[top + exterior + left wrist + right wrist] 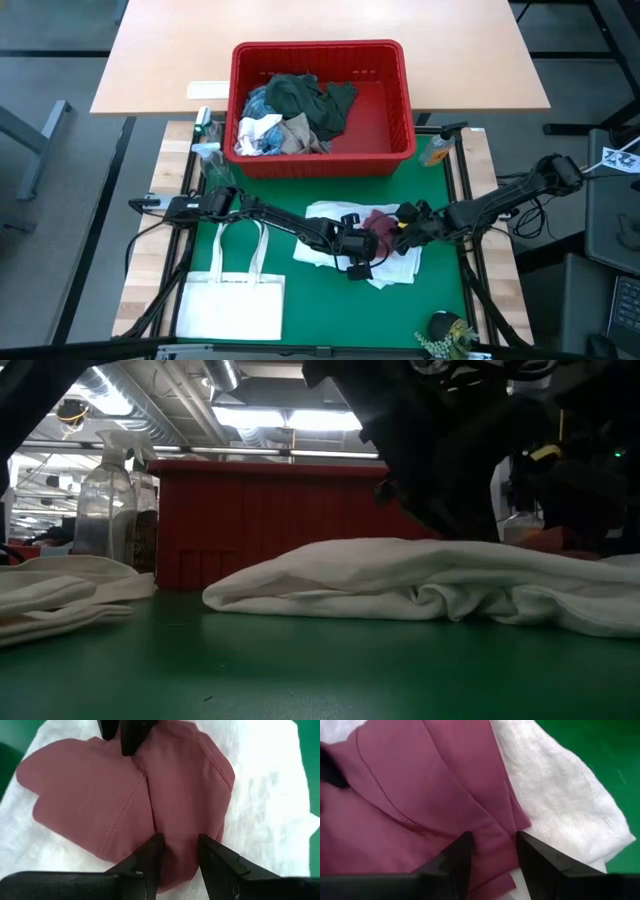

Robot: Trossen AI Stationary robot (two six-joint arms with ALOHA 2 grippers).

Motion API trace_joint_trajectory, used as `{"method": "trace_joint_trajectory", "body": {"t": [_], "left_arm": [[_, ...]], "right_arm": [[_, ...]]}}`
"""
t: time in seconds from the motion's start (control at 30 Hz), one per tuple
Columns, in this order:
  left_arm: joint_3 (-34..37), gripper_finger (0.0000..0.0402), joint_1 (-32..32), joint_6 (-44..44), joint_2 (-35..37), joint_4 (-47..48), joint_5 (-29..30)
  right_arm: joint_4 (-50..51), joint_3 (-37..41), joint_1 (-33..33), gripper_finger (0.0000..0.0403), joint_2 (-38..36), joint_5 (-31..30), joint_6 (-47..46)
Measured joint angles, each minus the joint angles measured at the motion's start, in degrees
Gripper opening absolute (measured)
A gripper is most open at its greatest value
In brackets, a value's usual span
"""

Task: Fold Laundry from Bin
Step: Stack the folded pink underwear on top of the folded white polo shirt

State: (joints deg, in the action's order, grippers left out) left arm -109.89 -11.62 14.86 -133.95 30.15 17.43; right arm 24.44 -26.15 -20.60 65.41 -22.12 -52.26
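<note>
In the high view the arms covered most of the maroon garment, so whether either set of jaws pinched its cloth could not be told from above. In the low view dark arm bodies blocked part of the view behind the white cloth, and the maroon piece was hidden. Beyond the jaws, the red bin held a heap whose separate garments could be told apart by colour.

A light wooden desk stands on grey floor; bright ceiling lights hang among silver ducts.
</note>
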Motion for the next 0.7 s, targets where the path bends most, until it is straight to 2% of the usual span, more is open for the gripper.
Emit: {"method": "trace_joint_trajectory", "body": {"t": [0.27, 0.5, 0.7], "left_arm": [[-0.3, 0.0121, 0.0, 1.5, 0.8, 0.4, -0.4], [-4.2, 0.0121, 0.2, 1.4, 1.7, 1.1, -0.4], [-6.6, 0.0121, 0.7, 1.1, 1.9, 1.4, -0.2]], "right_arm": [[2.5, -3.6, 0.0, 0.0154, -3.6, 1.7, 2.9], [2.6, -9.9, -0.1, 0.0154, -6.2, 2.9, 6.0], [2.6, -12.3, -0.1, 0.0154, -6.3, 5.2, 7.6]]}}
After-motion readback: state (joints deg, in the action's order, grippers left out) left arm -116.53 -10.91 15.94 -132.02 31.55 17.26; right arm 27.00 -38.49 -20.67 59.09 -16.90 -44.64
